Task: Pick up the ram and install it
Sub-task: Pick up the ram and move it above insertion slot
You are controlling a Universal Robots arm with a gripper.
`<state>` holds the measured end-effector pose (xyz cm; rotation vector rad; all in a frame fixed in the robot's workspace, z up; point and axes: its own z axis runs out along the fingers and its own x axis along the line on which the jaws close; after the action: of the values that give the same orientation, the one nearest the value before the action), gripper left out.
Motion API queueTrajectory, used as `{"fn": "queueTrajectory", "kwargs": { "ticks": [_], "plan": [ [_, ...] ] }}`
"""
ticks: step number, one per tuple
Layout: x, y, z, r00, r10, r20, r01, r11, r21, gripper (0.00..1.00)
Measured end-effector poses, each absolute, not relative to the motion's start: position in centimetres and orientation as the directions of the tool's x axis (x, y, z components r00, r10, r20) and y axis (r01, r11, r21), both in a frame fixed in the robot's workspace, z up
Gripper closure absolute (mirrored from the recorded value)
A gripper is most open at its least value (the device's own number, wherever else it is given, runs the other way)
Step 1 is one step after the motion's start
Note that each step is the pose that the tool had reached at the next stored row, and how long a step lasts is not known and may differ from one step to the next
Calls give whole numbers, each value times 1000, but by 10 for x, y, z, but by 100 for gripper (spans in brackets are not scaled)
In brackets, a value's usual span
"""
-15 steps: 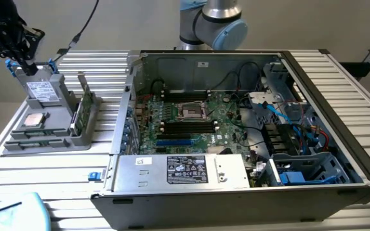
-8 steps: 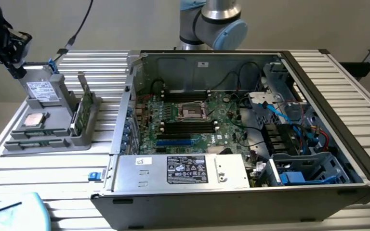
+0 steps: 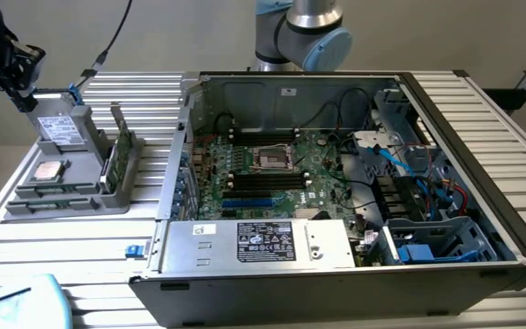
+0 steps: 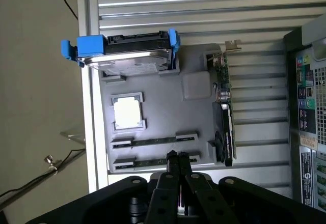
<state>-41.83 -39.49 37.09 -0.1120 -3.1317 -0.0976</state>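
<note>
Two ram sticks stand on edge in slots of the grey parts tray (image 4: 163,107): one ram stick (image 4: 153,142) and a second (image 4: 147,162) beside it. In the exterior view they appear as thin green strips (image 3: 57,192) at the tray's near end. My black gripper (image 4: 177,156) hangs high above the tray with its fingertips pressed together and nothing held; its tips line up near the second stick. In the exterior view the gripper (image 3: 25,101) is at the upper left, above the tray (image 3: 62,205). Black memory slots (image 3: 265,181) lie on the motherboard in the open computer case (image 3: 336,171).
The tray also holds a silver processor chip (image 4: 127,113), a hard drive in blue brackets (image 4: 127,56) and an upright green card with a metal bracket (image 4: 224,112). The case stands to the exterior view's right of the tray, on a ribbed metal table (image 3: 80,253). Cables hang off the table edge.
</note>
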Motion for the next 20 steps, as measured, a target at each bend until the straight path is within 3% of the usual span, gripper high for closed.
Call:
{"fn": "queueTrajectory", "kwargs": {
  "ticks": [13, 20],
  "plan": [
    [-418, -394, 371, -998, 68, 9, 68, 996, 62, 90],
    [-418, -394, 368, -998, -55, 8, -54, 997, 62, 90]
  ]
}}
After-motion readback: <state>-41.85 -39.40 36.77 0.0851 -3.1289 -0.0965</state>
